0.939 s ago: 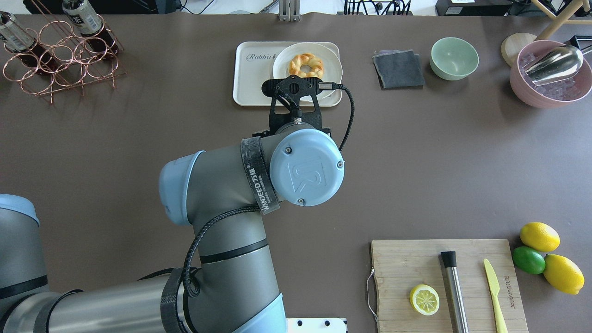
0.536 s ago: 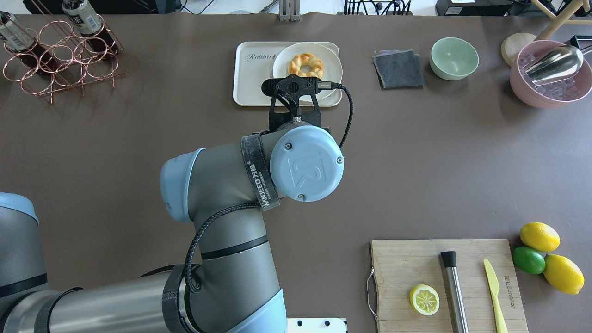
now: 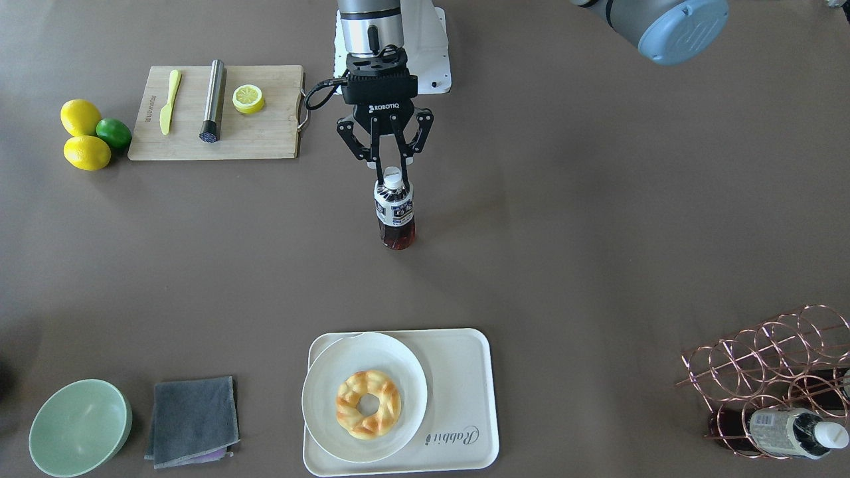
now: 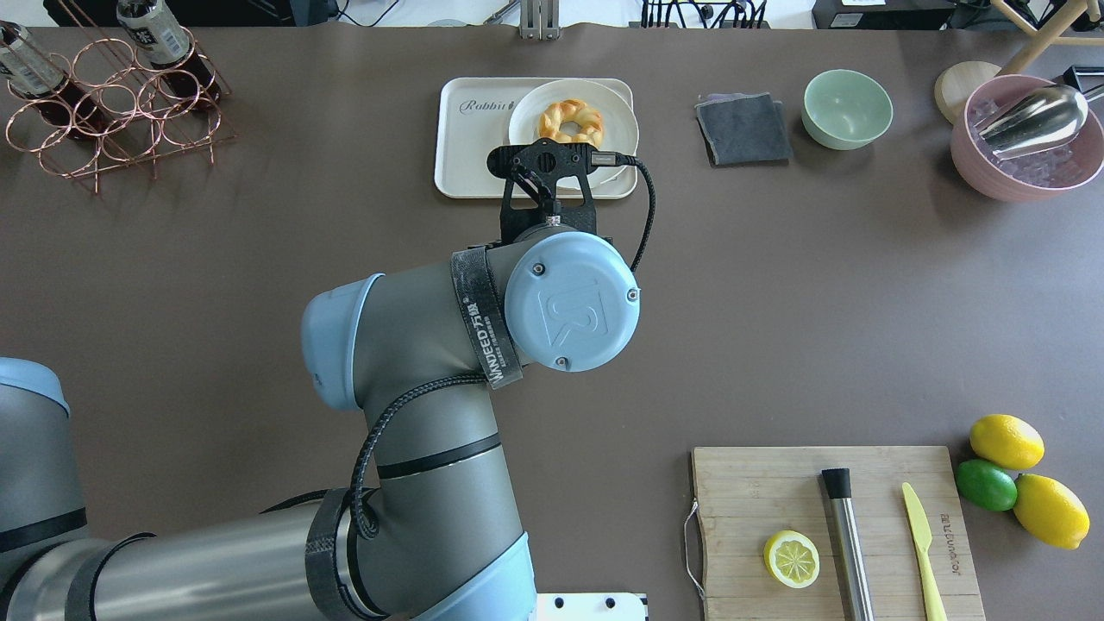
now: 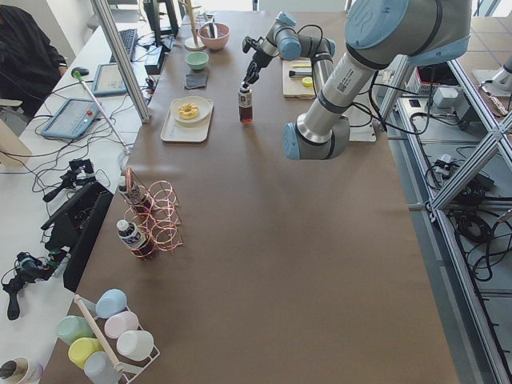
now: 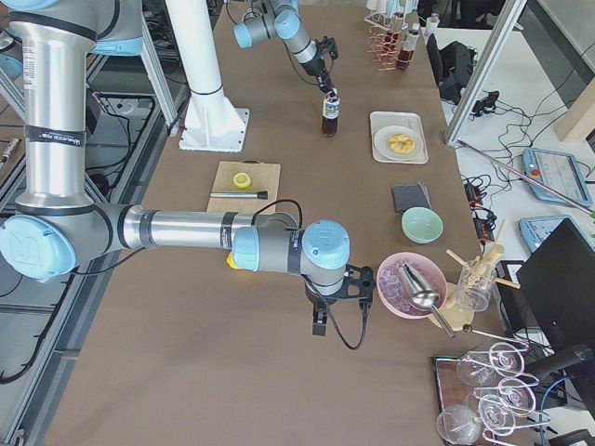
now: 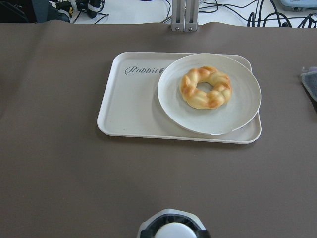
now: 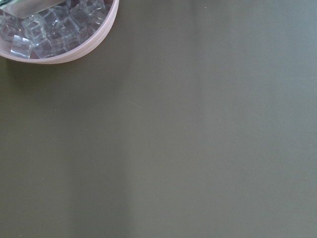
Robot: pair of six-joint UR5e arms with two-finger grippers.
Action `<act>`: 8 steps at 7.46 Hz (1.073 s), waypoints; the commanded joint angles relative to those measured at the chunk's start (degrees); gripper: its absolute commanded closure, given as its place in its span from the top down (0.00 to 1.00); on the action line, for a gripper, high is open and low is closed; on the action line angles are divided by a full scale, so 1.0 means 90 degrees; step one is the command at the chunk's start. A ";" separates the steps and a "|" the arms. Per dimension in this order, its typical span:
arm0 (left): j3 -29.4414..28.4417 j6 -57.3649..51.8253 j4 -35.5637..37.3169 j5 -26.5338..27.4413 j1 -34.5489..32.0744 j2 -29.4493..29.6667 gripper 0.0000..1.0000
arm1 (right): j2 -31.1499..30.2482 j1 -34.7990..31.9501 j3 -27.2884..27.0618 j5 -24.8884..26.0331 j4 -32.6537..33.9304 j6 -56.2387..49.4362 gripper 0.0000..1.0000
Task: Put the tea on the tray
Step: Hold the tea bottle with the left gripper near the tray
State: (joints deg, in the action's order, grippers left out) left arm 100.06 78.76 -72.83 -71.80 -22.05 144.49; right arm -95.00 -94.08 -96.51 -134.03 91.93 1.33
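Tea (image 3: 395, 214) is upright near the middle of the table (image 3: 597, 232), on the robot's side of the tray (image 3: 465, 385) and well apart from it. Left gripper (image 3: 393, 172) comes down on it from above, with the jaws drawn narrow on the white cap. Whether the bottle bottom touches the table or hangs just over it, I cannot tell. On the tray lies a plate (image 3: 325, 378) with ring-shaped bread (image 3: 368, 403); the plate covers the half away from the word "Rabbit". Right gripper (image 6: 318, 321) hangs well above the table just beside the pink bowl (image 6: 390, 305) of ice, far from the tea. Whether its jaws are wide or closed, I cannot tell.
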 commanded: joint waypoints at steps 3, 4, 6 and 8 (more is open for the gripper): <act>-0.0092 -0.0021 -0.0150 0.0019 -0.0001 -0.0048 0.54 | -0.0002 -0.0005 -0.0010 0.0000 0.0000 0.0018 1.00; -0.0121 -0.0011 -0.0160 0.0029 -0.0001 -0.0039 0.57 | 0.0008 0.0004 0.0000 0.0000 0.0000 0.0028 1.00; -0.0121 -0.0021 -0.0160 0.0029 -0.0001 -0.0039 0.97 | 0.0008 -0.0005 -0.0009 0.0000 0.0000 0.0028 1.00; -0.0102 -0.0069 -0.0160 0.0029 -0.0020 -0.0039 0.97 | 0.0037 -0.0005 -0.0009 0.0000 0.0000 0.0048 1.00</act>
State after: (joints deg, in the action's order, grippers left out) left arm 98.98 78.55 -74.26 -71.55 -22.07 144.14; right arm -94.82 -94.13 -96.54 -134.03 91.93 1.63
